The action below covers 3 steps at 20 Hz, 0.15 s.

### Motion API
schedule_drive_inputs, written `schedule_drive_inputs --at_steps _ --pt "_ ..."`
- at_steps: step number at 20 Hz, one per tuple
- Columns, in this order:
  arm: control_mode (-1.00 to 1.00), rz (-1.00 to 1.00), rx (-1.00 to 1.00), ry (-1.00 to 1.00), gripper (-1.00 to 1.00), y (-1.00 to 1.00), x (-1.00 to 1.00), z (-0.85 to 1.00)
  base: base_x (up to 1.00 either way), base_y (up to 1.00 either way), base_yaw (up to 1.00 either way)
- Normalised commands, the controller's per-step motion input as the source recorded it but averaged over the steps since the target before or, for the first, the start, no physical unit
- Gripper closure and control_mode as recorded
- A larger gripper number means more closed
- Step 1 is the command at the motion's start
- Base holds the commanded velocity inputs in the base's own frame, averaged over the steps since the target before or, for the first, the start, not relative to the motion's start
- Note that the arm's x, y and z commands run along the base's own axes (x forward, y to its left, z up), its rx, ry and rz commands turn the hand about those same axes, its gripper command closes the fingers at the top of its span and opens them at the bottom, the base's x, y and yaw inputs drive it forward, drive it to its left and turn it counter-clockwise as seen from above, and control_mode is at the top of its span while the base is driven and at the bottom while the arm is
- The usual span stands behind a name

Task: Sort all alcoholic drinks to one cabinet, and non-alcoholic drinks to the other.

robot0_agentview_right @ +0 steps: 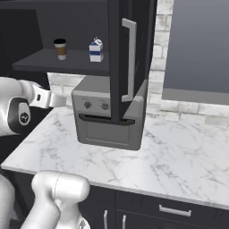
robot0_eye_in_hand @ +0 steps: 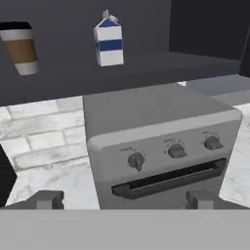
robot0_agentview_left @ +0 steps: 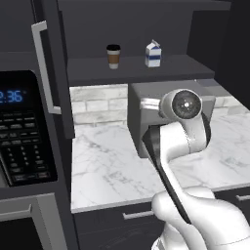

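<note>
Open cabinet (robot0_agentview_right: 67,60) above marble table (robot0_agentview_right: 179,161) holds, on its shelf, milk carton (robot0_eye_in_hand: 109,41) upright and well right of coffee cup (robot0_eye_in_hand: 20,48), both apart from grey toaster oven (robot0_eye_in_hand: 161,141) below; hand (robot0_eye_in_hand: 124,200) released, fingers spread, empty, facing oven.

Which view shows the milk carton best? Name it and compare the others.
The hand view: the milk carton looks largest there, its blue band and gable top clear, unobstructed on the cabinet shelf beside the coffee cup. Both base views show it smaller and farther off, with less detail.
</note>
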Motion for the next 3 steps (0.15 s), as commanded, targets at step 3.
schedule_drive_inputs --at_steps 3 --pt "-1.00 -0.03 0.00 0.22 -1.00 0.03 -0.79 -0.81 0.00 0.00 0.00"
